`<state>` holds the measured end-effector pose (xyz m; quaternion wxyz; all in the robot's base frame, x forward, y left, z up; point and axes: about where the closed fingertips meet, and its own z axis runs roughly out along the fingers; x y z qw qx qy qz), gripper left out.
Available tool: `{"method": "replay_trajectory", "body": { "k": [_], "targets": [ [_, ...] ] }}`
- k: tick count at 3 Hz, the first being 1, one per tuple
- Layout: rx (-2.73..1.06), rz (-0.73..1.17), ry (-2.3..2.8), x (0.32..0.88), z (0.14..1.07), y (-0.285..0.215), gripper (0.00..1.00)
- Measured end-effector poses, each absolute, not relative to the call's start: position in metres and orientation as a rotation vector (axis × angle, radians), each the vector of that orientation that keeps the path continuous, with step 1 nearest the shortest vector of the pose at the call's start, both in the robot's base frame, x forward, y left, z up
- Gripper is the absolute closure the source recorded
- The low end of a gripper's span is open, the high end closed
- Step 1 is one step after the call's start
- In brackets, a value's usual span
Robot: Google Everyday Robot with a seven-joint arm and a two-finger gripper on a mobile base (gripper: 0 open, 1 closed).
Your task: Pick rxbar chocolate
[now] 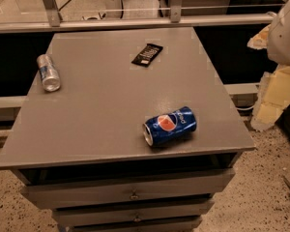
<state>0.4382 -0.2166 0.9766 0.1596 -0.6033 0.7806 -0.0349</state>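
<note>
The rxbar chocolate [147, 54] is a small flat black wrapper with white lettering. It lies flat on the grey cabinet top [111, 95], toward the far edge and a little right of centre. My open gripper shows below a white rounded part of my arm [286, 30] at the upper right edge, off to the right of the cabinet and well apart from the bar.
A blue Pepsi can [169, 125] lies on its side near the front edge. A silver can [48, 72] lies on its side near the left edge. Drawers [130, 192] are below the top. A rail [135, 22] runs behind the cabinet.
</note>
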Motion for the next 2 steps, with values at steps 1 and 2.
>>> {"method": "replay_trajectory", "body": {
  "k": [1, 2],
  "targets": [
    [-1.724, -0.1, 2.231, 0.438, 0.977, -0.217, 0.0],
    [-1.721, -0.074, 2.187, 0.455, 0.974, -0.208, 0.0]
  ]
}}
